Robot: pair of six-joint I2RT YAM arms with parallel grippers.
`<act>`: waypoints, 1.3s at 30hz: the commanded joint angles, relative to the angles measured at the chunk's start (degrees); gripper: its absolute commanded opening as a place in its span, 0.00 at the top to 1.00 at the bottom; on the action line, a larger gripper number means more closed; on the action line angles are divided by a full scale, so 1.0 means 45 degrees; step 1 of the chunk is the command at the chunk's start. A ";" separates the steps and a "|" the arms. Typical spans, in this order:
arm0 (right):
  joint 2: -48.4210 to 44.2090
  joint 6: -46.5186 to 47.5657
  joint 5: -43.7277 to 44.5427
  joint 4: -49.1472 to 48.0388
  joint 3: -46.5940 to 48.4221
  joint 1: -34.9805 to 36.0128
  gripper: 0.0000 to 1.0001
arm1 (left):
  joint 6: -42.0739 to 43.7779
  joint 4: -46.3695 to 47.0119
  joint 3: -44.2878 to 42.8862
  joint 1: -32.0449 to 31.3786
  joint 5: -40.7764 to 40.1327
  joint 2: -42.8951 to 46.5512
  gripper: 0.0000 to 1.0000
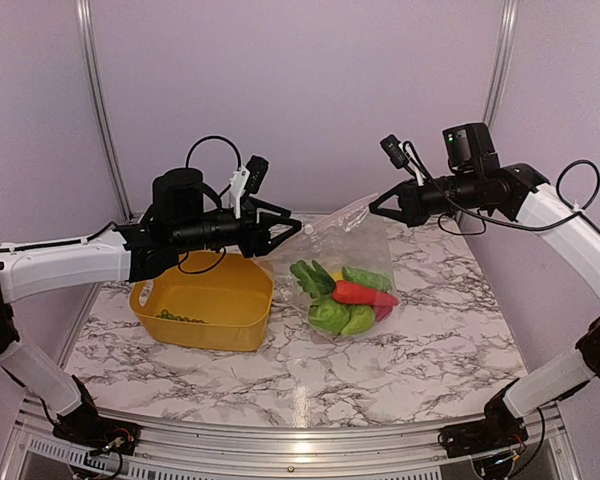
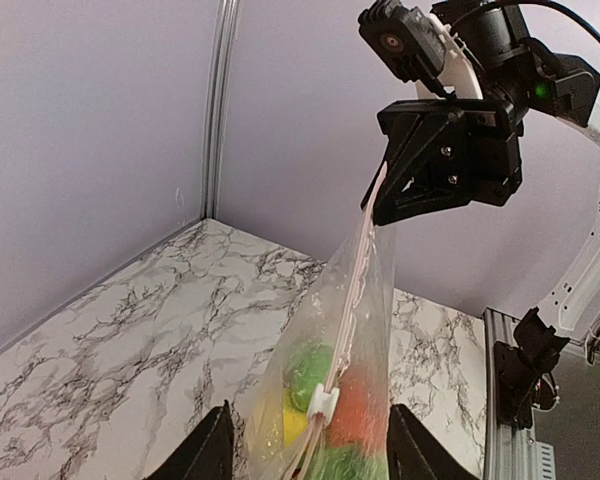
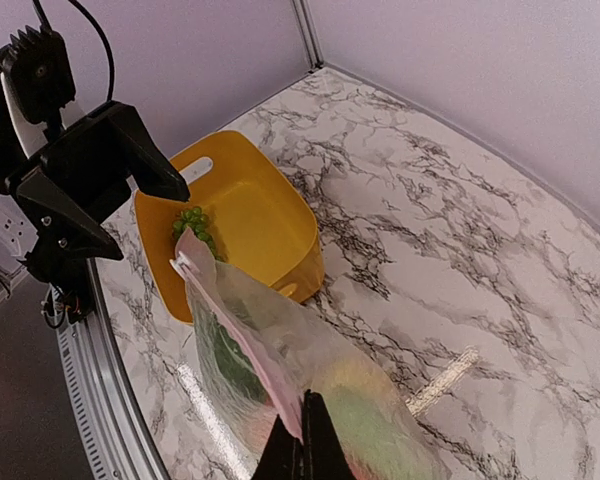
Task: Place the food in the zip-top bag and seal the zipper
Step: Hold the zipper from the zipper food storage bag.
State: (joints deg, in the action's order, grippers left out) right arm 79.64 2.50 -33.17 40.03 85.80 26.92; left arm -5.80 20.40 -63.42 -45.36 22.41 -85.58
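Marble-patterned tabletop [image 1: 430, 340], lilac walls [image 1: 300, 80], metal frame posts at the corners.

Item 1: zip-top bag [image 1: 365, 240]. Clear, thin and crinkly. It hangs slanted between the two arms, with its belly resting on the tabletop just right of the yellow basket [image 1: 205, 330].

Item 2: food [image 1: 345, 295]. Green, red, orange and yellow toy pieces are heaped in the bag's lower part. Some small green pieces [image 1: 180, 317], pea-like, lie in the basket.

Item 3: zipper [image 2: 355, 290]. A pale pinkish strip along the raised mouth edge, with a small white tab [image 2: 323, 400] at its low end. Whether it is sealed along its full length cannot be told.

Item 4: right gripper [image 1: 375, 207]. Its fingers are pressed together, pinching the zipper's upper end and holding the bag aloft.

Item 5: left gripper [image 1: 292, 236]. Its jaws are spread, one on either side of the mouth's low end near the tab, gripping nothing.

Handling notes (judged): the film is limp and slippery, and it collapses wherever it is not held. The load is light, but it sags and pulls on the mouth. The stiffer zip strip is the only dependable hold. Pinch it at the tab end, keep it taut against the right-hand hold, and avoid the bare film, which would bunch up or slide out.
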 commanded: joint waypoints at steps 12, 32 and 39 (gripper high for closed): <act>-0.0195 -0.0218 -0.0442 -0.0602 0.0037 -0.0024 1.00 | -0.0445 0.0866 -0.1333 0.0050 0.1382 -0.1620 0.62; -0.0216 -0.0359 -0.0343 -0.0627 0.0006 -0.0023 1.00 | 0.0331 0.0057 -0.1803 0.0060 0.1909 -0.2071 0.85; -0.0289 -0.0366 0.0104 -0.0644 -0.0022 -0.0078 1.00 | 0.0364 -0.0022 -0.1224 0.0085 0.1895 -0.1688 0.93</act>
State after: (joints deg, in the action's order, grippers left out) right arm 79.64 1.48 -34.04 39.44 85.56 26.92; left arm -4.71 21.74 -70.48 -45.36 30.24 -94.67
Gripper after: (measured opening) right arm 0.002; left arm 0.094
